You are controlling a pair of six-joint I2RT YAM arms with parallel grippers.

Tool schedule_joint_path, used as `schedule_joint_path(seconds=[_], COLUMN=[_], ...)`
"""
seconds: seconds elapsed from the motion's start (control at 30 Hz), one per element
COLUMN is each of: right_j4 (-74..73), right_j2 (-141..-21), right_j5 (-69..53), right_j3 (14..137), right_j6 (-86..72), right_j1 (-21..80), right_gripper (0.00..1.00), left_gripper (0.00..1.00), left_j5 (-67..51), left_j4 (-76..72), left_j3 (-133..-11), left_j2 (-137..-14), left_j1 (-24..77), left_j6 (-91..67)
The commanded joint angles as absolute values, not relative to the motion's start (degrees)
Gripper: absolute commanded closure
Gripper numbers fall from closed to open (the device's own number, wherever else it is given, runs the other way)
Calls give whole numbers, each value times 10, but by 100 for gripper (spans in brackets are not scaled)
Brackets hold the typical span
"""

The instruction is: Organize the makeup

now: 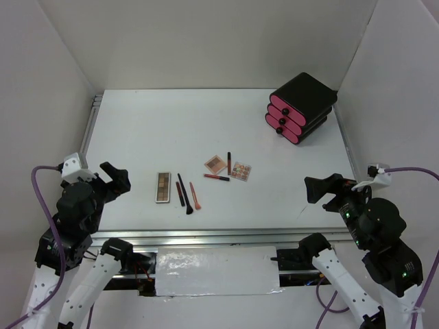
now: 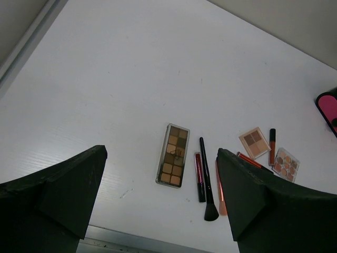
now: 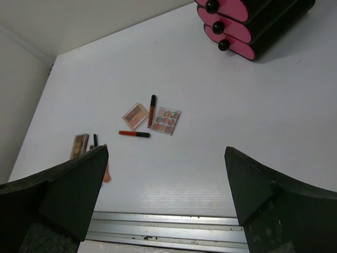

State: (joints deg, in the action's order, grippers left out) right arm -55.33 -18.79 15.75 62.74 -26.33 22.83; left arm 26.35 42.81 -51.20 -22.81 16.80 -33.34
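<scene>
the left end effector [image 1: 114, 179] hangs above the near edge of the tabletop [image 1: 171, 130] with its fingers spread wide and nothing between them. the right end effector [image 1: 326, 189] is the same: wide, empty, off the surface.

straight ahead of the left one lies the long brown palette [image 2: 172, 155]. just past it, on that end effector's right, a dark red pencil [image 2: 199, 176], a black brush [image 2: 206, 182] and an orange stick [image 1: 195, 196] lie close together, roughly parallel. further out to the right, and nearer the middle between the two arms, is a looser cluster: a square palette [image 1: 216, 164], a second square palette [image 1: 240, 171], a dark tube [image 1: 228, 162] between them and a red tube [image 1: 216, 177] just below. from the right end effector this cluster is ahead and to its left. the black drawer box [image 1: 302, 107] is well apart, at the far side, drawers shut.

to me this looks like the very start: nothing lifted, nothing sorted. the next move, i'd judge, is a descent onto one flat item, and the thin ones will need the fingers set squarely across them and narrowed low to the surface.
</scene>
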Motion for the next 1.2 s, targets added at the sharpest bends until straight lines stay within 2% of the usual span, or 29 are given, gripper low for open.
schedule_joint_path(seconds=[0.0,0.27,0.4,0.57,0.7,0.73,0.83,0.87,0.93,0.97,1.1,1.13,1.17], right_j4=[-543,-542,-473,-384,-378,-384,-435,-451,-428,-358,-100,-24,129], right_j2=[-188,-214,-272,-525,-750,-789,-959,-1002,-1090,-1106,-1135,-1134,-1131], right_j5=[169,132,92,36,180,272,417,517,607,661,707,709,712], right_j3=[639,639,614,658,760,818,952,983,1015,1007,929,879,855], right_j6=[-265,-247,-262,-288,-236,-219,-136,-94,-36,35,239,290,396], right_j1=[227,225,226,229,246,263,290,309,322,326,328,326,324], right_gripper=[0,0,0,0,0,0,0,0,3,4,8,10,11], left_gripper=[1,1,1,1,1,1,1,1,1,0,1,0,1], left_j5=[257,241,234,232,237,235,219,208,199,200,194,188,185], left_j4=[403,394,390,396,400,398,389,386,380,379,381,378,377], left_j3=[-509,-504,-503,-505,-507,-506,-502,-501,-500,-500,-501,-501,-500], left_j2=[-229,-227,-231,-243,-246,-245,-240,-242,-245,-251,-265,-266,-266], left_j1=[166,166,166,166,168,169,170,170,170,170,170,171,171], left_j6=[-331,-323,-321,-322,-323,-322,-314,-307,-303,-303,-301,-300,-296])
